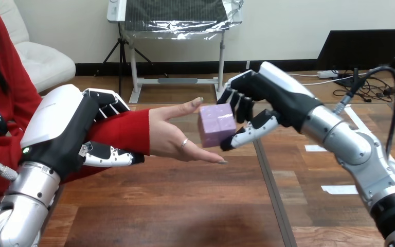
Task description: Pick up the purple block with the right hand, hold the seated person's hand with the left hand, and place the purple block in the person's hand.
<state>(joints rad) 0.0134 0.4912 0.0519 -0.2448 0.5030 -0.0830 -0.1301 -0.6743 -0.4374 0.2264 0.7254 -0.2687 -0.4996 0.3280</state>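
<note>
My right hand [259, 98] is shut on the purple block [216, 124], fingers on its far side and thumb under its near right corner. It holds the block in the air just right of the person's open hand [172, 134], which reaches in from the left, palm toward the block, fingertips almost touching it. My left hand [72, 128] is curled round the person's forearm [118, 135] in the red sleeve, fingers over the top and thumb beneath, just behind the wrist.
The wooden table [185, 206] lies below both hands. Small white tape marks [339, 189] sit on its right part, under my right arm.
</note>
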